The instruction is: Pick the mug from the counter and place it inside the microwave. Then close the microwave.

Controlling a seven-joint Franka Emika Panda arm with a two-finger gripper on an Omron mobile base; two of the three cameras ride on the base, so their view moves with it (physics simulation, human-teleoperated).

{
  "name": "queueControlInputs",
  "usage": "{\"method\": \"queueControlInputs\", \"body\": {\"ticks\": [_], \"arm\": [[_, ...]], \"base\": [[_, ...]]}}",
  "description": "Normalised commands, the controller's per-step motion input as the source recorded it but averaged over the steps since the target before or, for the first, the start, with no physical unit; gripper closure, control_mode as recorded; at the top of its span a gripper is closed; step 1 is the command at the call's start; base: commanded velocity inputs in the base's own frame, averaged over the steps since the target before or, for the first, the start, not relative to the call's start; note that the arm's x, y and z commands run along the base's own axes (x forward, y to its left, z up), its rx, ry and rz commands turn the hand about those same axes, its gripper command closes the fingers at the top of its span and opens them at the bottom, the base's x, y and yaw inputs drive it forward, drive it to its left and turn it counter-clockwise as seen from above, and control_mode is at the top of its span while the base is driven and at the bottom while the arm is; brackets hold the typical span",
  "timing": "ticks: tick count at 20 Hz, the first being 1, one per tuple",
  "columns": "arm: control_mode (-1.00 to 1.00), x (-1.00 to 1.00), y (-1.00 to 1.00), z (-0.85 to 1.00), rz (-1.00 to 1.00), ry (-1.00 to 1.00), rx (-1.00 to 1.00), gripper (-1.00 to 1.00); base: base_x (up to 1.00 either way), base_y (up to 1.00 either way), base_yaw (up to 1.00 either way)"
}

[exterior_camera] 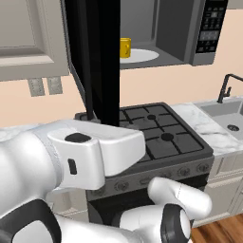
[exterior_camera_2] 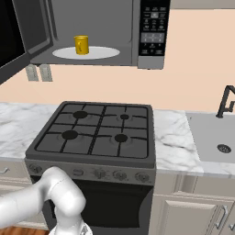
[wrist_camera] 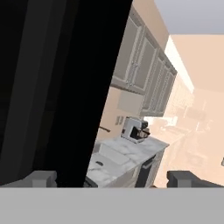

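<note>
**Ben:** Right up close is the black door (wrist_camera: 52, 87) of the microwave (exterior_camera_2: 105, 27). It hangs wide open, and the pincer (wrist_camera: 111, 179) sits beside its edge with both tips spread apart, holding nothing.

**Mia:** So what could go wrong?

**Ben:** I think the biggest worry is the door. The arm (exterior_camera: 71, 161) has to swing it shut. If it pushes at a bad angle, the tips could slide off the edge and the door would stay open.

**Mia:** And the mug (exterior_camera_2: 81, 45)?

**Ben:** It is already inside, standing up on the white round plate (exterior_camera_2: 105, 53), near the plate's middle. If the door slams hard, I guess the mug could wobble or tip.

**Mia:** Could the arm bump anything?

**Ben:** Maybe the stove (exterior_camera_2: 94, 133). It sits right under the microwave, and the arm is low in front of it.

**Mia:** Tell me about the room.

**Ben:** It is a kitchen with peach walls and beige cupboards (exterior_camera: 28, 38). The surface (exterior_camera_2: 172, 140) is white stone with grey lines, on both sides of the stove. To the right is a sink (exterior_camera_2: 215, 137) with a black tap (exterior_camera: 227, 85). Two small wall plugs (exterior_camera_2: 38, 72) sit under the microwave's left side. Far off on another stretch of the stone stands a little grey machine (wrist_camera: 134, 130), too blurry to name.
</note>
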Motion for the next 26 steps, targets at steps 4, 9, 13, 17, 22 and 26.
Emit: {"method": "queueControlInputs", "body": {"ticks": [4,9,13,17,22,26], "arm": [[-1.0,0.25,0.0,-0.02,0.0,0.08,0.0,-1.0],[-1.0,0.13,0.0,0.0,0.0,0.02,0.0,-1.0],[-1.0,0.17,0.0,0.0,0.0,0.0,0.0,-1.0],[-1.0,0.3,-0.04,0.0,0.0,-0.09,0.0,-1.0],[-1.0,0.41,-0.16,-0.02,0.0,-0.13,0.0,-1.0],[-1.0,0.36,-0.24,0.0,0.0,-0.13,0.0,-1.0]], "base": [[0.0,0.0,0.0],[0.0,0.0,0.0],[0.0,0.0,0.0],[0.0,0.0,0.0],[0.0,0.0,0.0],[0.0,0.0,0.0]]}}
